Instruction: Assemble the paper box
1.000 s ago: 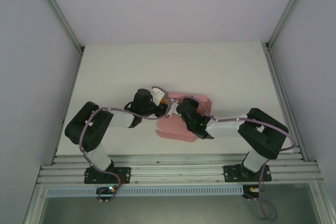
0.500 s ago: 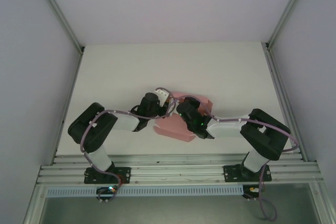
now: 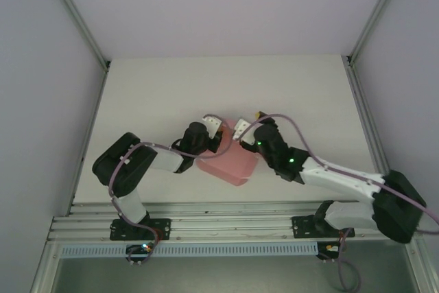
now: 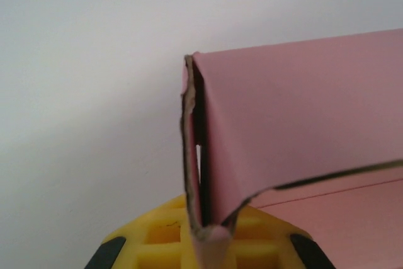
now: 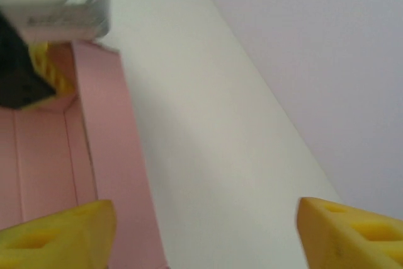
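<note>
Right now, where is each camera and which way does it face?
Top external: above and behind the bases, looking down at the table; both arms, left gripper and right gripper at the paper box.
Left wrist: on the left arm, looking along its gripper at the pinched box wall.
Right wrist: on the right arm, looking across the table to the side panel; open gripper at the bottom.
Shared: the box, in all three.

We see the left arm and right arm built of black joints and white shells. Lilac cables run along both, and 2 green lights sit on the right. Yellow gridded pads tip the left end effector and right end effector.
</note>
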Tool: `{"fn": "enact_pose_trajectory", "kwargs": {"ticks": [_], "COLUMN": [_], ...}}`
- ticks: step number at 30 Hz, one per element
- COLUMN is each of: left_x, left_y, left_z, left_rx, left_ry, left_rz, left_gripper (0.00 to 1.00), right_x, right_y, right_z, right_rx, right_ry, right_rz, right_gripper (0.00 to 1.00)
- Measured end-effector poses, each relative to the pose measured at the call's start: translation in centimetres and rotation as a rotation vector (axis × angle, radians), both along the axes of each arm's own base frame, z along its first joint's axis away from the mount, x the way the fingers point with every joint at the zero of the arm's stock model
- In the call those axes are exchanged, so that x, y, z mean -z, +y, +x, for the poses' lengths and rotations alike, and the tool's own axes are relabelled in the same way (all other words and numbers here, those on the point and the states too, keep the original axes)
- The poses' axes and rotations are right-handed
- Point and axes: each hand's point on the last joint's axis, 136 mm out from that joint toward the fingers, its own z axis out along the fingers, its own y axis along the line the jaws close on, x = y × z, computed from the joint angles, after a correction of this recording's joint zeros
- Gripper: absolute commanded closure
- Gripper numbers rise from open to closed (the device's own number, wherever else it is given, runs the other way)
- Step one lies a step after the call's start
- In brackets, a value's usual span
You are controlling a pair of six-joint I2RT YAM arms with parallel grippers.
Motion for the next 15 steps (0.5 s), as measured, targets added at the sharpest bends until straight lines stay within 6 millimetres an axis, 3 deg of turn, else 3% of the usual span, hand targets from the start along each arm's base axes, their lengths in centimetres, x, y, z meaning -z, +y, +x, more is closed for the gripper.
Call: {"fn": "enact_pose_trajectory", "kwargs": {"ticks": [2,4,7,9,15], "left_x": [0.2,0.3,0.6,0.9,0.9], "left_y": [-0.2,-0.4,-1.0,-1.3,-1.6], "left_z": [-0.4,-0.6,-0.9,-1.0,-0.9], "left_rx": [0.025,0.048,0.084,0.103,0.118], "left_ry": [0.005,0.010,0.015,0.019,0.011], "left_rz": [-0.007,-0.019,-0.040,-0.049,-0.061], "left_gripper": [1.00,1.00,1.00,1.00,1.00], "right_x": [-1.4,-2.2,-2.0,-1.6,0.5], "right_y": [-1.1,-2.5,-3.8,-3.0,1.8], "right_z": [0.0,0.5,1.9,3.1,7.2], "right_rx": [0.008,0.031,0.072,0.076,0.067], "right_ry": [0.014,0.042,0.143,0.230,0.481], "right_rz": [0.112,0.219,0.353,0.409,0.505], "right_gripper": [0.13,0.13,0.13,0.14,0.29]}}
